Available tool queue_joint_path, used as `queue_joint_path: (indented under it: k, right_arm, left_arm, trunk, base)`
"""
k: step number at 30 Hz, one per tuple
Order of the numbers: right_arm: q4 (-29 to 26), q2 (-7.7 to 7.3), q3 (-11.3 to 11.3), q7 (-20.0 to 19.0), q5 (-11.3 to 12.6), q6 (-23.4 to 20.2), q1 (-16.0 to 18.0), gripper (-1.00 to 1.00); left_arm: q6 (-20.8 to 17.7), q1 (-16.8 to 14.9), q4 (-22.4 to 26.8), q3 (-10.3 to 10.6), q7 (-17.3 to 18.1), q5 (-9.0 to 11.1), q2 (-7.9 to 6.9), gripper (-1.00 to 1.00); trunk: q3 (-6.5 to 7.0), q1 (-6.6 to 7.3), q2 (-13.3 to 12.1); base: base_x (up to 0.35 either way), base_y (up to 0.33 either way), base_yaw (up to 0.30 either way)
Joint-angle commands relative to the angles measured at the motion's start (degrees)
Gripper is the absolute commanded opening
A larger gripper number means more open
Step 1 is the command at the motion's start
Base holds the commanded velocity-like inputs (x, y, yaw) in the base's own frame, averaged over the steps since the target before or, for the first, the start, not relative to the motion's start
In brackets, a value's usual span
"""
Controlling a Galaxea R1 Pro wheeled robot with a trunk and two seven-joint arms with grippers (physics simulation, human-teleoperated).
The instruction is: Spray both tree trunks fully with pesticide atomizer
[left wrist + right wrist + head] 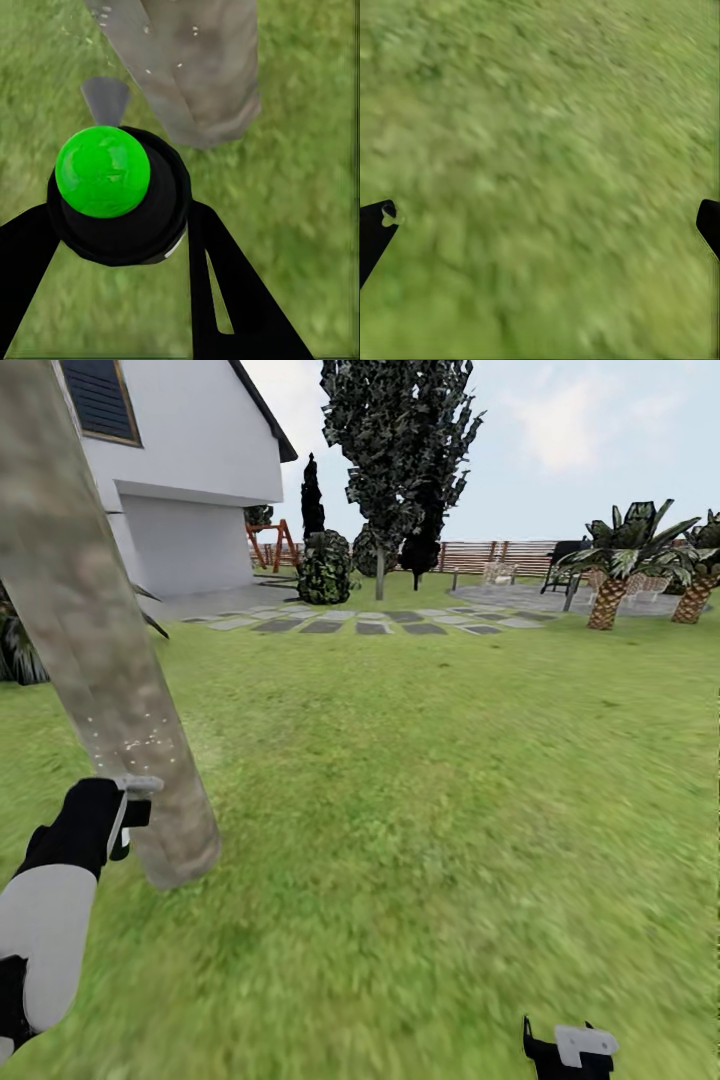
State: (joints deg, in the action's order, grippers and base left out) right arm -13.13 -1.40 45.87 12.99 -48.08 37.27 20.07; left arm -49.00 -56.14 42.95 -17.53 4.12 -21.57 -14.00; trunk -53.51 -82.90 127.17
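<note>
The tree trunk (pixel 110 690) was mottled beige-grey, flecked with pale dots, perhaps spray. The pesticide atomizer (pixel 112 195) had a bright green top on a black body. The lawn (pixel 450 760) was patchy green, the stepping stones (pixel 370 622) grey, the house (pixel 190 470) white.

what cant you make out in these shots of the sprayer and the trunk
- Atomizer body: left wrist view, hidden under its own green cap; head view, behind the left gripper.
- Tree trunk top and crown: head view, cut off by the edge.
- Spray coverage on the trunk's far side: hidden by the trunk.
- Right gripper: fingertips at the edges over blurred grass.
</note>
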Motion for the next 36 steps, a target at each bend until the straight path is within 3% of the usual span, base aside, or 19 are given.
queue_joint_path:
  k: [1, 10, 22, 36]
  right_arm:
    - [0.12, -0.01, 0.27, 0.37, -0.61, 0.17, 0.06, 1.0]
    - [0.12, -0.01, 0.28, 0.37, -0.61, 0.17, 0.06, 1.0]
    - [0.16, -0.01, 0.21, 0.37, -0.61, 0.17, 0.06, 1.0]
    - [0.19, -0.01, 0.21, 0.34, -0.61, 0.17, 0.06, 1.0]
  left_arm:
    - [-0.22, 0.04, 0.06, -0.13, 0.4, -0.53, 0.03, -1.0]
    - [-0.14, 1.59, 0.02, -0.3, 0.36, -0.49, 0.03, -1.0]
    - [0.39, 5.39, -1.59, -0.31, 0.27, -0.25, 0.41, -1.0]
    - [0.47, 5.95, -2.34, -0.39, 0.22, -0.32, 0.48, -1.0]
  trunk:
    - [-0.05, 0.01, 0.03]
    - [-0.05, 0.01, 0.03]
    - [-0.05, 0.01, 0.03]
    - [-0.05, 0.01, 0.03]
  base:
    - [0.004, -0.272, 0.003]
    - [0.038, -0.27, 0.007]
    - [0.128, -0.087, 0.256]
    - [0.289, -0.098, 0.049]
